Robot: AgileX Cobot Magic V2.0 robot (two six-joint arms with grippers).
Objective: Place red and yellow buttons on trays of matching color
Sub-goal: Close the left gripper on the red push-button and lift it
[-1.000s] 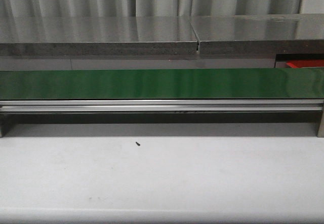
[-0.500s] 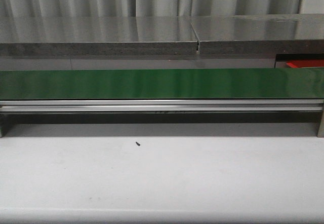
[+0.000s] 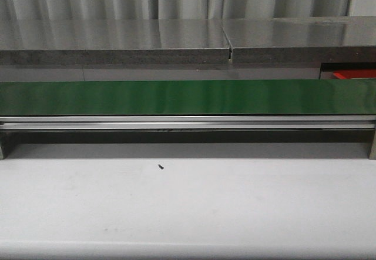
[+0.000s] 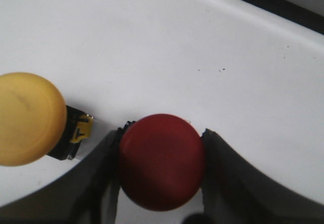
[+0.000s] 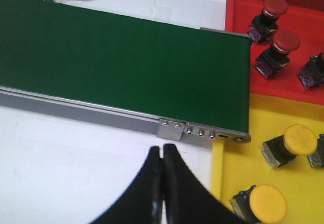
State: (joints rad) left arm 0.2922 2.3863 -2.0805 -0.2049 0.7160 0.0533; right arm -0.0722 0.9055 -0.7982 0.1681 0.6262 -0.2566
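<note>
Left gripper (image 4: 161, 155): jaws closed against both sides of a red button (image 4: 161, 160), apparently gripping it over the white table (image 4: 167, 36).
Neighbour: a yellow button (image 4: 28, 117) lies just beside the left finger, not touching it.
Right gripper (image 5: 162, 183): fingers pressed together, empty, hovering above the white surface near the conveyor's end bracket (image 5: 170, 129).
Green conveyor belt (image 5: 121, 67): bare in both the right wrist and front views.
Trays: red tray (image 5: 293, 36) holds red buttons; yellow tray (image 5: 283, 183) adjoins it and holds yellow ones.
Change: the front view matches the preceding frames; neither arm enters it.
Meaning: judged a pick in hand; the red button likely goes next to the belt or the red tray.
</note>
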